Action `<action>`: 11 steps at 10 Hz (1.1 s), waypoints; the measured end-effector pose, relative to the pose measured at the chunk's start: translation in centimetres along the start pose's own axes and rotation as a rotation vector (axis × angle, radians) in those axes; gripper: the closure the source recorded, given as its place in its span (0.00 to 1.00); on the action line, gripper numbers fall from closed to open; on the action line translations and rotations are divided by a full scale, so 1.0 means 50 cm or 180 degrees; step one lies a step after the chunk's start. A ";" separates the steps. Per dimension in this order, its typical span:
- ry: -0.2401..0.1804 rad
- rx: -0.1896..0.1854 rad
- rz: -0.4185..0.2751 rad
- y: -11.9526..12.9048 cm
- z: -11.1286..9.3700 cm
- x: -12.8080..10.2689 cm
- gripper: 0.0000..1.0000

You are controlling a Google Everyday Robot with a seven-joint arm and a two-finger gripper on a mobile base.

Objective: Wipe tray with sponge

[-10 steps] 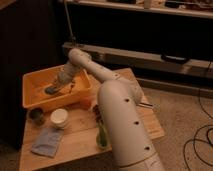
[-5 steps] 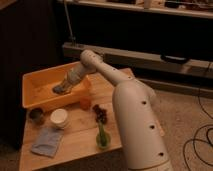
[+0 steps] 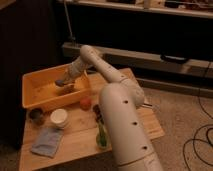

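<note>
The yellow-orange tray (image 3: 37, 85) sits at the back left of the wooden table. My white arm reaches over its right wall, and my gripper (image 3: 65, 84) hangs inside the tray, above its floor. A small grey-blue pad, the sponge (image 3: 62, 81), shows at the gripper's tip, apparently held.
A white cup (image 3: 59, 118) and a dark small bowl (image 3: 36, 115) stand in front of the tray. A folded blue-grey cloth (image 3: 46, 142) lies at the front left. A red-orange fruit (image 3: 86, 103), dark grapes (image 3: 97, 114) and a green bottle (image 3: 102, 137) lie beside my arm. A dark shelf unit stands behind.
My gripper has moved from the tray's left part toward its right side. My arm's forearm has swung back and right.
</note>
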 end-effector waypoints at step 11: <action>-0.0437 -0.0169 -0.0764 -0.029 0.080 -0.234 0.91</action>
